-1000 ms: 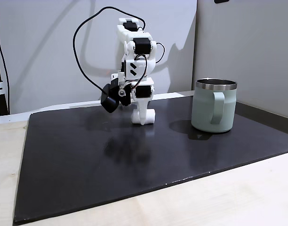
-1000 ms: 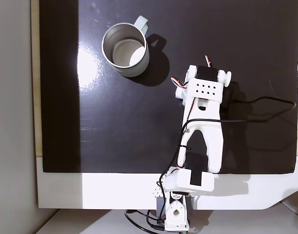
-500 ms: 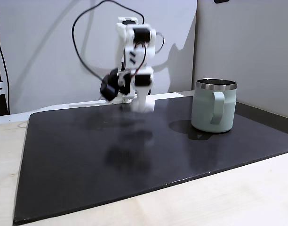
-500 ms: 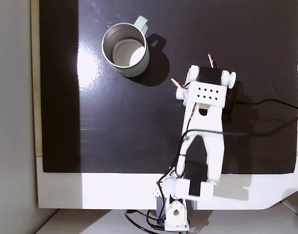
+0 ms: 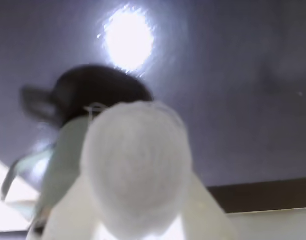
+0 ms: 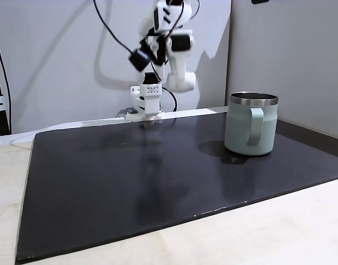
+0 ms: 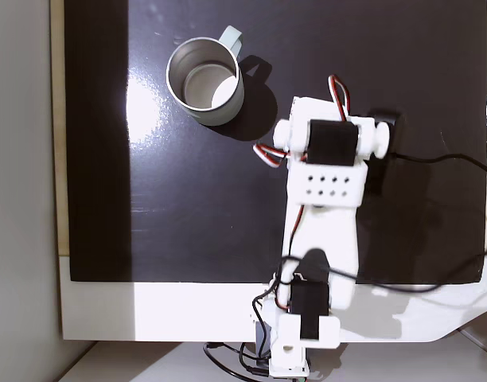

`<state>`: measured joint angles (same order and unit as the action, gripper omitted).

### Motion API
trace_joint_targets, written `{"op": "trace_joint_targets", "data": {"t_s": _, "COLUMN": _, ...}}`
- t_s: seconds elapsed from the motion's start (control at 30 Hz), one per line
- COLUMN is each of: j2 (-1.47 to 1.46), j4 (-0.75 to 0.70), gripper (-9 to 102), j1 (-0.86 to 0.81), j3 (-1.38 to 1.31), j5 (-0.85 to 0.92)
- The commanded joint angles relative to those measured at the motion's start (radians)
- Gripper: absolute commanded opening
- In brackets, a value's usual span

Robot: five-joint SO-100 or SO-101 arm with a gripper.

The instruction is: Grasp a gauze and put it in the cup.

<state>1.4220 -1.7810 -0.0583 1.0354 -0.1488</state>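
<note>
Gauze [image 5: 135, 170]: soft, light, squishy roll, right up by the wrist cam. You've got it by the middle; don't squash.
Gripper [image 5: 138, 220]: white fingers [image 5: 68, 215] closed on both sides of the roll, holding it.
Arm [image 6: 166, 33]: high over the black mat [image 6: 130, 182].
Cup [image 7: 204, 82]: hard, open-topped, far left in the top-down fixed view, well apart from you.

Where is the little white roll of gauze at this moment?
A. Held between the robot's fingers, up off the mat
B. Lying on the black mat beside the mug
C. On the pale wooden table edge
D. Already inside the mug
A: in the wrist view the gauze sits between the gripper fingers, and the mug looks empty from above.
</note>
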Motion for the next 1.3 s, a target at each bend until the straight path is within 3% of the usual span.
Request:
{"op": "trace_joint_targets", "data": {"t_s": 0.0, "j2": 0.078, "j4": -0.017, "gripper": 2, "j1": 0.029, "j3": -0.081, "j5": 0.009}}
{"op": "trace_joint_targets", "data": {"t_s": 0.2, "j2": 0.008, "j4": -0.017, "gripper": 0, "j1": 0.101, "j3": -0.186, "j5": -0.021}}
{"op": "trace_joint_targets", "data": {"t_s": 0.57, "j2": -0.288, "j4": -0.017, "gripper": 2, "j1": 0.212, "j3": -0.615, "j5": -0.086}}
{"op": "trace_joint_targets", "data": {"t_s": 1.27, "j2": -0.589, "j4": 0.037, "gripper": 3, "j1": 0.403, "j3": -0.943, "j5": -0.094}}
